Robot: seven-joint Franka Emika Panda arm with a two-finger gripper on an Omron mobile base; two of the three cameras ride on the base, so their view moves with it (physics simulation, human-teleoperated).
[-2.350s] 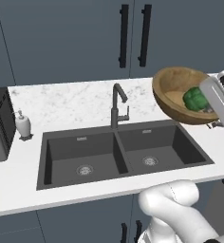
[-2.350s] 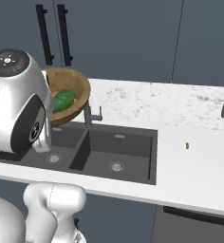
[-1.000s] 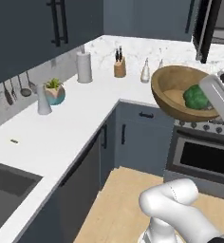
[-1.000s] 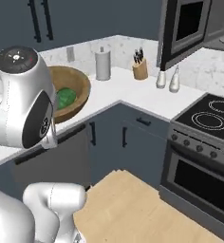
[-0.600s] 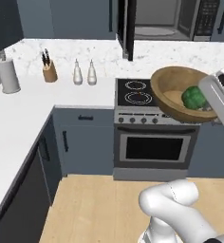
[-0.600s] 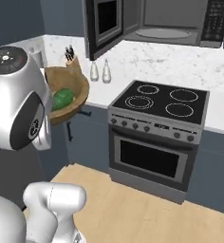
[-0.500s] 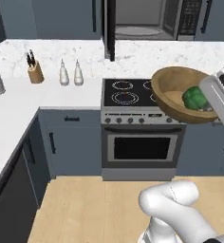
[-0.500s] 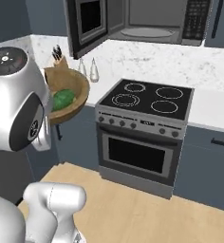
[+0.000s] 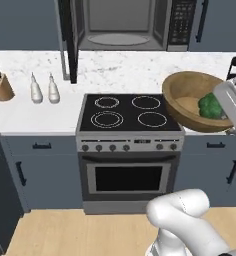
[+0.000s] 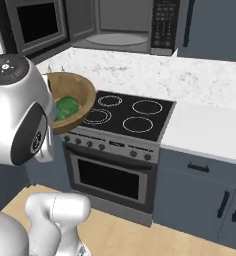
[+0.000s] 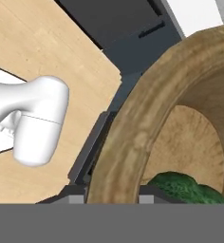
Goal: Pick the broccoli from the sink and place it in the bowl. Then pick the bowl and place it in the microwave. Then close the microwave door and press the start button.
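1. Holding the bowl (image 9: pixel 192 102) by its rim, the gripper (image 11: pixel 113 192) keeps it tilted in the air, its jaws clenched on the wooden edge that runs between the two dark fingertips (image 11: pixel 74 193) in the hand view.
2. Contents of the bowl: the broccoli (image 9: pixel 210 106) lies against the lower inside wall, close to the gripped part of the rim; its dark-green top also shows just past the rim in the hand view.
3. Ahead of the gripper and above it, the microwave (image 9: pixel 122 24) stands with its cavity exposed; a round plate (image 9: pixel 113 39) lies on the cavity floor.
4. The microwave door (image 9: pixel 67 37) hangs swung out on the far side of the cavity from the gripper, edge-on in the left base view; the right base view shows its broad face and dark window.
5. Below the bowl and slightly ahead sits the stove (image 9: pixel 129 116) with four burner rings.
6. The left base view alone includes two small bottles (image 9: pixel 44 89) and a knife block (image 9: pixel 1 86) on the counter (image 9: pixel 20 115) well off to the side.
7. The hand view shows wooden floor (image 11: pixel 42 57) beyond the bowl's outer wall.
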